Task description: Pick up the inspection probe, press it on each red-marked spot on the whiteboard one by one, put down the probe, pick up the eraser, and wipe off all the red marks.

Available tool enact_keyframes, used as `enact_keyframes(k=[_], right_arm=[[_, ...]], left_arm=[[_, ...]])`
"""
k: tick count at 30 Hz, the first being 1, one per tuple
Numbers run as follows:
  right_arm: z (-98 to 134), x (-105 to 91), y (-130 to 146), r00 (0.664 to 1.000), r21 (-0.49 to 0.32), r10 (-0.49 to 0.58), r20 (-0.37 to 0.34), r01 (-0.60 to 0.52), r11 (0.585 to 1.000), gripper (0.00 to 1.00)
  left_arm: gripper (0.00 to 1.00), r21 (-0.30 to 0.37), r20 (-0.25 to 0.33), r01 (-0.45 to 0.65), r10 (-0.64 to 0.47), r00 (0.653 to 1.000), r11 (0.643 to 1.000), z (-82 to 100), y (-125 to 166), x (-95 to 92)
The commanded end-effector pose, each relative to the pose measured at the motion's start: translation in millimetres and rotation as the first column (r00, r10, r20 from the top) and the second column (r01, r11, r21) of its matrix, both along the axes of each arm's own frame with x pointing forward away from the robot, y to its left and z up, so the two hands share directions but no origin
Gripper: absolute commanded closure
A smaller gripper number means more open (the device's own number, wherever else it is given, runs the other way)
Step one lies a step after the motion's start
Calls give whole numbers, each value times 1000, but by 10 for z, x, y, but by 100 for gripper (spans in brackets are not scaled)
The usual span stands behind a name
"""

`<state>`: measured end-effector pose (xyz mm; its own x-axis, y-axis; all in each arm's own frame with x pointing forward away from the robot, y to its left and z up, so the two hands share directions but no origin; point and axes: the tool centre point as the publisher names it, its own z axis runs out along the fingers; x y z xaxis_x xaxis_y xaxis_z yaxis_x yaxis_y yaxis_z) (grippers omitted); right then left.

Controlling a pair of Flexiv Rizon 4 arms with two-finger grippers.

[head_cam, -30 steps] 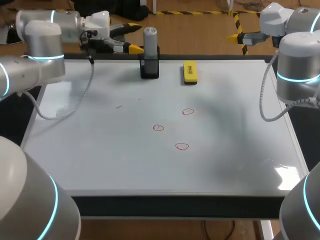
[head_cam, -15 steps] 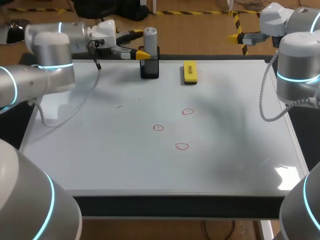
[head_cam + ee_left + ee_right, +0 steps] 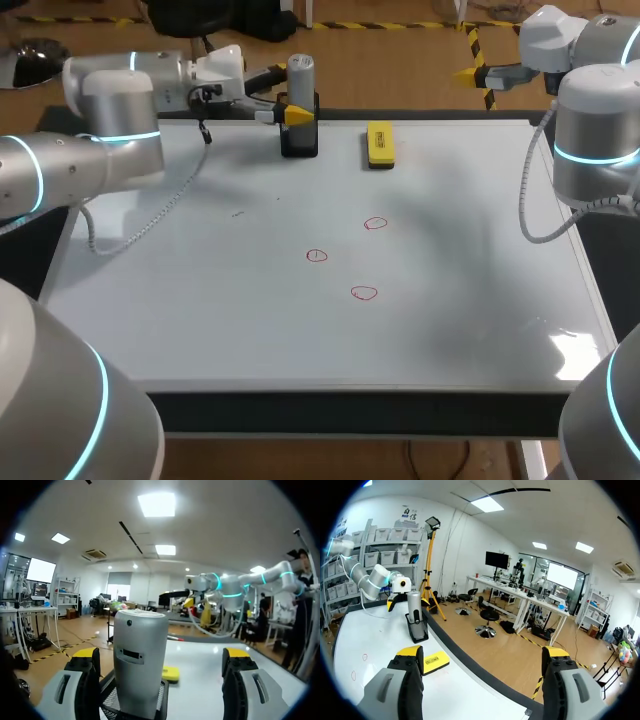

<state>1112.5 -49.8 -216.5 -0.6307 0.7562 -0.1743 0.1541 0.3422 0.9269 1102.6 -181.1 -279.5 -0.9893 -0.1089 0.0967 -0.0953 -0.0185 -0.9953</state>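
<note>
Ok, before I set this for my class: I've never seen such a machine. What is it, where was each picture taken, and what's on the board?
It is a robot with two grey arms, each ending in a two-fingered, yellow-tipped claw. The head view looks down from above and behind; each round picture comes from a camera on one wrist. On the white whiteboard are three red circle marks and a yellow block eraser; a grey cylindrical probe stands in a black holder. The left claw is open around the probe, not gripping it. The right claw, by the far right corner, is open, empty.
</note>
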Motion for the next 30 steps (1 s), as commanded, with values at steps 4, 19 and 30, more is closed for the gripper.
enact_keyframes(k=[4, 19, 30], right_arm=[[3, 7, 0, 1000, -2, 1, -3, -1, 1000, 0], [3, 7, 0, 1000, -2, 1, -3, -1, 1000, 0], [3, 7, 0, 1000, -2, 1, -3, -1, 1000, 0]], left_arm=[[0, -9, -4, 7, -7, 1000, 1000, -105, -129, 87], [0, -21, -2, -2, 2, 1000, 1000, -123, -177, 119], [3, -18, -3, 1, -1, 1000, 1000, -141, -184, 122]])
